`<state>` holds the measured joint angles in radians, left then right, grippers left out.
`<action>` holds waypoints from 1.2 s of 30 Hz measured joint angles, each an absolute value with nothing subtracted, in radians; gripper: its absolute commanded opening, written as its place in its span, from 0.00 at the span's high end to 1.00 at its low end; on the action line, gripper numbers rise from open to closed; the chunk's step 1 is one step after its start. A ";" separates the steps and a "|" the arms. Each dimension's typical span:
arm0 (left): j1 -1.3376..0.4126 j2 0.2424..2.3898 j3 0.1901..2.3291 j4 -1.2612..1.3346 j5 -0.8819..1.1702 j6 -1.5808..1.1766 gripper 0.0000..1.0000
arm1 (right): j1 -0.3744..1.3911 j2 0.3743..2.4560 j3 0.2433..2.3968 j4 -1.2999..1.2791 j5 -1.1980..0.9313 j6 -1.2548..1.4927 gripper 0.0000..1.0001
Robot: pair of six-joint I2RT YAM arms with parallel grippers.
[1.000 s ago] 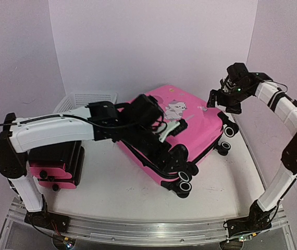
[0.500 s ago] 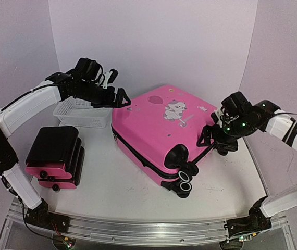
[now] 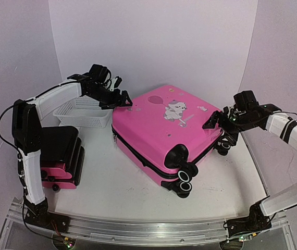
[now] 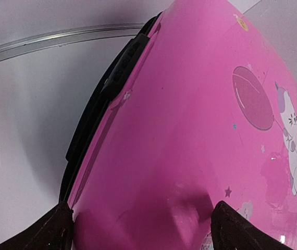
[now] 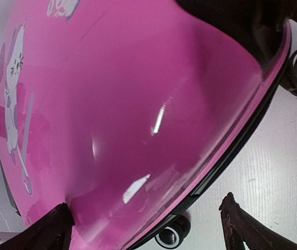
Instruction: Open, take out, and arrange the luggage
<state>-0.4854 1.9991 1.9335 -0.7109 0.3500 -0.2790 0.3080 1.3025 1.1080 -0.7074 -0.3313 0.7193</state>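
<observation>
The luggage point(image 3: 159, 130), a glossy pink hard-shell suitcase with cartoon stickers, lies flat and zipped shut in the middle of the table. My left gripper point(image 3: 120, 101) hangs at its far left corner. In the left wrist view that gripper point(image 4: 148, 232) is open, its fingertips point(image 4: 54, 229) wide apart over the pink shell point(image 4: 190, 130). My right gripper point(image 3: 220, 129) sits at the suitcase's right edge near the wheels. It point(image 5: 148, 226) is open too, straddling the shell's rim point(image 5: 138, 104) and black zipper trim.
A smaller pink and black case point(image 3: 57, 153) lies at the left. A white mesh basket point(image 3: 83, 112) stands behind it. Black wheels point(image 3: 185, 182) stick out at the suitcase's near corner, and one wheel point(image 5: 172, 234) shows under the right gripper.
The left arm has swung back off the suitcase top to its far left corner. The right arm has dropped from high at the right down to the suitcase's right edge.
</observation>
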 measured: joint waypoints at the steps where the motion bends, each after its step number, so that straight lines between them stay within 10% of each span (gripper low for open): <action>1: -0.484 1.999 1.934 -0.707 0.356 -0.280 0.14 | 0.301 1.312 1.110 -0.694 -0.344 0.723 0.02; 18: -0.834 1.779 1.656 -0.629 0.196 -0.346 0.09 | 0.006 1.716 1.551 -0.787 -0.393 0.499 0.02; 28: -0.951 1.491 1.337 -0.592 0.139 -0.364 0.01 | 0.175 1.572 1.584 -1.008 -0.100 0.360 0.02; 36: -1.193 1.383 1.096 -0.408 -0.113 -0.529 0.21 | 0.379 1.433 1.481 -1.060 -0.030 0.413 0.02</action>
<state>-1.1931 1.3827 1.0958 -0.4080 -0.1131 -0.5293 0.3790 1.4326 1.4811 -1.0595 -0.0303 0.4133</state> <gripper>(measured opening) 0.808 0.984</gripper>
